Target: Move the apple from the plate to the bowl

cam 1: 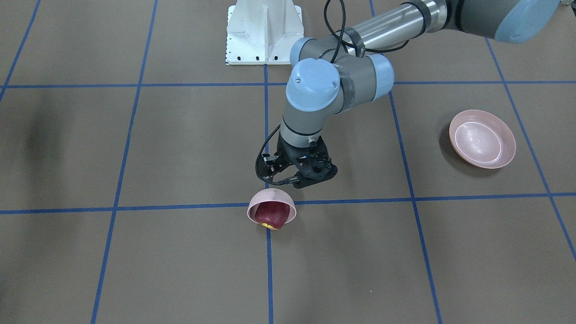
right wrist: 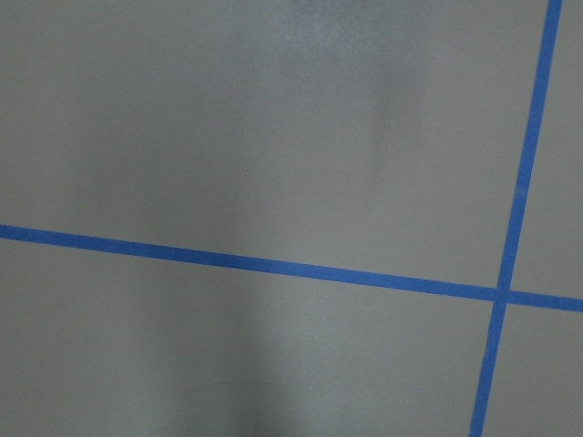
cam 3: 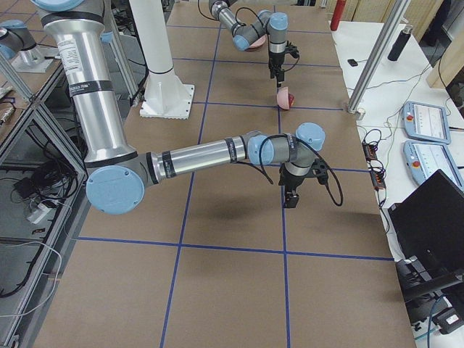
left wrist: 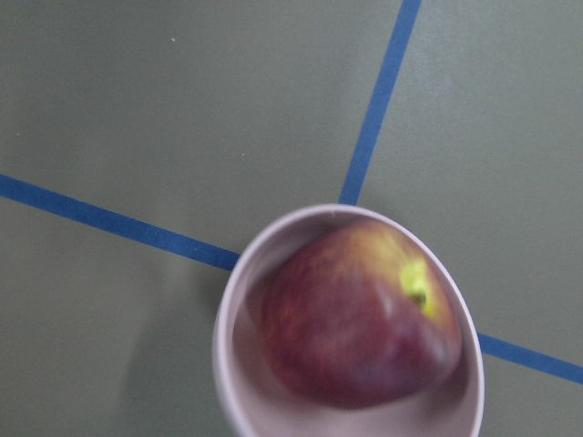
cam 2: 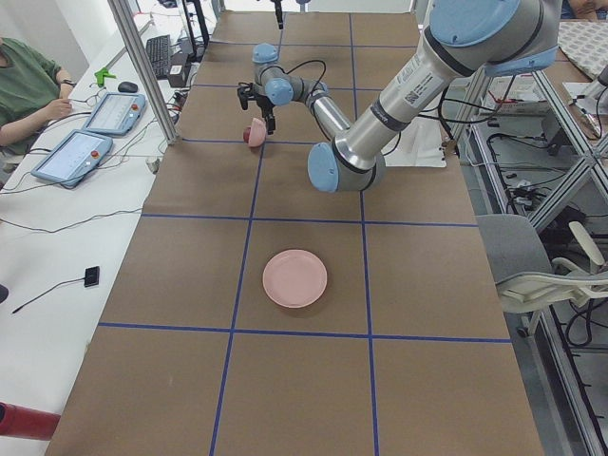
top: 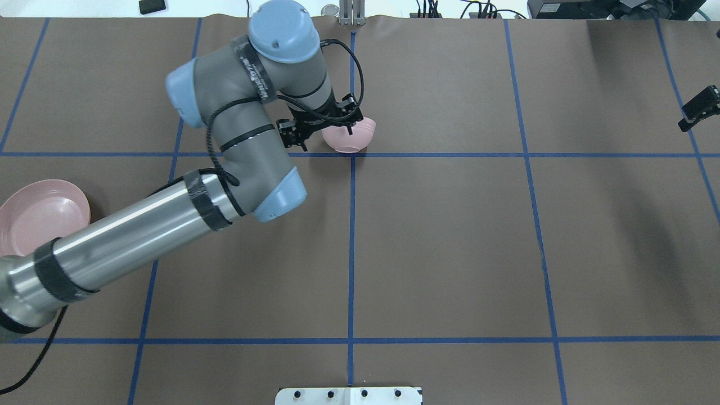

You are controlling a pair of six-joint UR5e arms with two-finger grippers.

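The dark red apple [cam 1: 271,214] with its yellow stem patch lies inside the small pink bowl [cam 1: 270,195]. The bowl sits on a blue tape crossing and looks tipped, with its mouth turned away from the robot. The left wrist view shows the apple [left wrist: 355,319] filling the bowl [left wrist: 230,364]. My left gripper [cam 1: 294,179] hangs just above and behind the bowl, open and empty, not touching it. The wide pink plate [cam 1: 482,139] is empty, far off on my left side. My right gripper [cam 3: 290,194] points down over bare table; it is open.
The table is brown paper with a grid of blue tape lines. The white robot base [cam 1: 264,31] is at the near edge. The plate also shows in the overhead view [top: 39,216], partly under my left arm. A small black object [top: 699,108] is at the right edge.
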